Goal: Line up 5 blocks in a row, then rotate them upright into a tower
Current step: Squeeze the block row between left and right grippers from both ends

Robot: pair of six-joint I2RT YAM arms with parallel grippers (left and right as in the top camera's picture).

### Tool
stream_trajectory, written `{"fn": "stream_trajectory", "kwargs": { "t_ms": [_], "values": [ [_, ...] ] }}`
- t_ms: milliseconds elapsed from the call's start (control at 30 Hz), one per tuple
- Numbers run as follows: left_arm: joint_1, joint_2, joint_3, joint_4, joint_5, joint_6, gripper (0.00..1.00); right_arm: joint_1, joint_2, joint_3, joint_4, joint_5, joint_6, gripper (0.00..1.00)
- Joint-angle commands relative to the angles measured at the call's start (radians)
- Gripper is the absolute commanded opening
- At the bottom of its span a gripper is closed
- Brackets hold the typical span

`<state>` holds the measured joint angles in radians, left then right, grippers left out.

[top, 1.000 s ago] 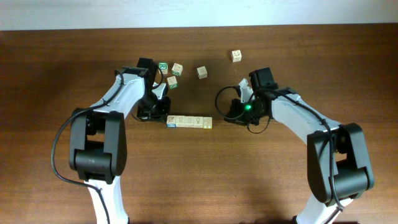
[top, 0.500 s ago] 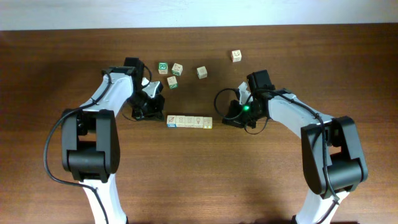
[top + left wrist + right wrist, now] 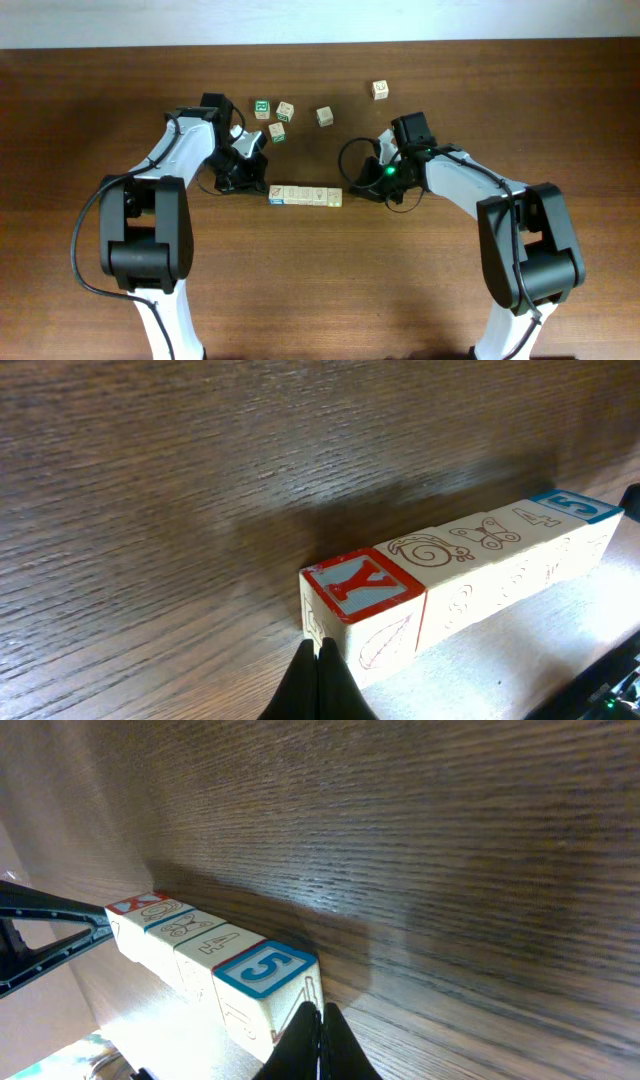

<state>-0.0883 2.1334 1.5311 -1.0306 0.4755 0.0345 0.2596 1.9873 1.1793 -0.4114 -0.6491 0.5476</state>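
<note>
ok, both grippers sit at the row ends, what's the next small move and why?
Probably nudge the ends inward to press the row together: the shut left gripper sits at the Y block, the shut right gripper at the blue 5 block.

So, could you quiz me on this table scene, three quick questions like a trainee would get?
1. True or false: the left tool and the right tool are both shut.
2. Which letter is on top of the red-framed block nearest the left tool? A) Y B) K C) M
3. Fill in: the blue-framed block nearest the right tool shows the number ___.
Key: 1 true; 2 A; 3 5.
</note>
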Motion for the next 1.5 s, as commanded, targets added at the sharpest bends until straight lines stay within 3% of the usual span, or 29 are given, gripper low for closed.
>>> {"fn": "stream_trajectory", "kwargs": {
  "t_ms": [0, 467, 633, 767, 1033, 1167, 1467],
  "values": [
    [-0.003, -0.021, -0.011, 0.009, -0.009, 0.020, 0.00, 0.009, 0.015, -0.005, 0.004, 0.008, 0.034, 0.04],
    [-0.025, -0.021, -0.011, 0.009, -0.031, 0.019, 0.00, 0.027, 0.017, -0.002, -0.037, 0.040, -0.003, 0.04],
    [-0.025, -0.021, -0.011, 0.001, -0.031, 0.019, 0.00, -0.021, 0.017, 0.106, -0.267, 0.028, -0.303, 0.04],
    [-0.025, -0.021, -0.011, 0.001, -0.031, 0.019, 0.00, -0.023, 0.017, 0.115, -0.278, 0.031, -0.441, 0.04],
    [-0.025, -0.021, -0.011, 0.001, -0.030, 0.019, 0.00, 0.015, 0.050, 0.116, -0.221, 0.012, -0.454, 0.04],
    [-0.025, -0.021, -0.011, 0.001, -0.030, 0.019, 0.00, 0.014, 0.051, 0.116, -0.228, 0.007, -0.339, 0.04],
    [-0.025, -0.021, -0.011, 0.001, -0.027, 0.019, 0.00, -0.005, 0.097, 0.116, -0.186, -0.052, -0.310, 0.04]
  ]
}}
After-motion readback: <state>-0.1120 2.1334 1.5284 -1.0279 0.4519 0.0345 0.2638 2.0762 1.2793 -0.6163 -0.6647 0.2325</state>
